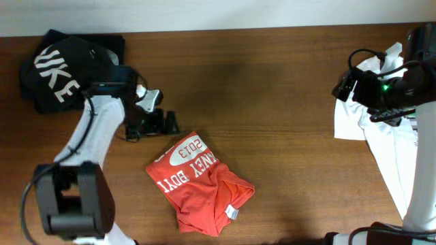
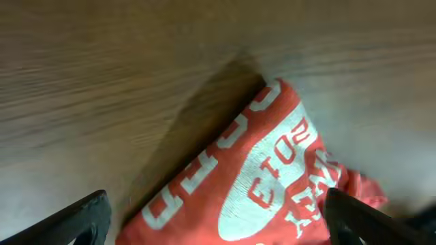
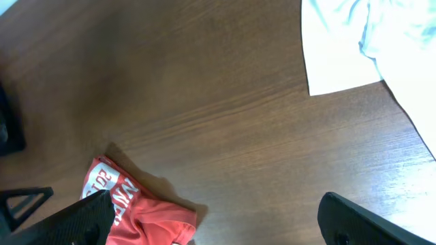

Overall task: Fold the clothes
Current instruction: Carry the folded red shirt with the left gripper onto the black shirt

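Observation:
The red-orange T-shirt with white lettering lies bunched in a rough folded heap at the table's front middle. It also shows in the left wrist view and in the right wrist view. My left gripper is open and empty, just up and left of the shirt's top corner. The black T-shirt with white letters lies folded at the far left. The white T-shirt lies at the right edge, also visible in the right wrist view. My right gripper is open and empty above the white shirt's left edge.
The brown wooden table spans the view. The left arm's base stands at the front left. The right arm's base sits at the front right edge.

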`<action>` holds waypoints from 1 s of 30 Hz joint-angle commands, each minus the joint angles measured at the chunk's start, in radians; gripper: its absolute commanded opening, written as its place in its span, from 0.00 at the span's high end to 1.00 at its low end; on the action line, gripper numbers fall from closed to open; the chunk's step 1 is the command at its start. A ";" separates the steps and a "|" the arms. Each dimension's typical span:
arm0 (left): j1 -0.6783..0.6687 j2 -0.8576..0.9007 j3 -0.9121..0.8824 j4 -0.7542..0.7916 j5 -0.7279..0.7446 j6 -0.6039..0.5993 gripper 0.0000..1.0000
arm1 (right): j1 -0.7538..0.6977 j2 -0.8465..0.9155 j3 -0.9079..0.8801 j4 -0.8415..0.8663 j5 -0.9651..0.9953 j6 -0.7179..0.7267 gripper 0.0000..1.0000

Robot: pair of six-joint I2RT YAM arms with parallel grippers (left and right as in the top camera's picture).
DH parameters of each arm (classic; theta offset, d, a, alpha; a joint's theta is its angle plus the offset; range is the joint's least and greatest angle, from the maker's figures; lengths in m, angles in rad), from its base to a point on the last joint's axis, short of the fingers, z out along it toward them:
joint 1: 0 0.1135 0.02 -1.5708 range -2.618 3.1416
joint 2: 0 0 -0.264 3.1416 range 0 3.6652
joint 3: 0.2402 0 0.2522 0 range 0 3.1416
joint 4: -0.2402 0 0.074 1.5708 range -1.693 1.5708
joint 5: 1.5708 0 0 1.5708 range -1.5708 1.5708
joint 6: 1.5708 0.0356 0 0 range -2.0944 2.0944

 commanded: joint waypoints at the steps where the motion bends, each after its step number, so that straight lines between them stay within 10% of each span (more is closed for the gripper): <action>1: 0.061 0.167 0.008 -0.007 0.192 0.198 0.02 | -0.004 -0.004 0.012 0.000 -0.002 -0.010 0.01; 13: 0.007 0.333 -0.089 -0.106 0.286 0.331 0.54 | -0.004 -0.004 0.012 0.000 -0.002 -0.010 0.01; 15: 0.000 0.333 -0.095 -0.068 0.285 0.266 1.00 | -0.004 -0.004 0.012 0.000 -0.002 -0.010 0.01; 22: 0.021 0.333 0.196 0.266 0.016 -0.115 0.99 | -0.004 -0.004 0.012 0.000 -0.002 -0.010 0.01; 30: 0.139 0.333 0.587 0.239 -0.336 -0.117 0.99 | -0.004 -0.004 0.012 0.000 -0.002 -0.010 0.01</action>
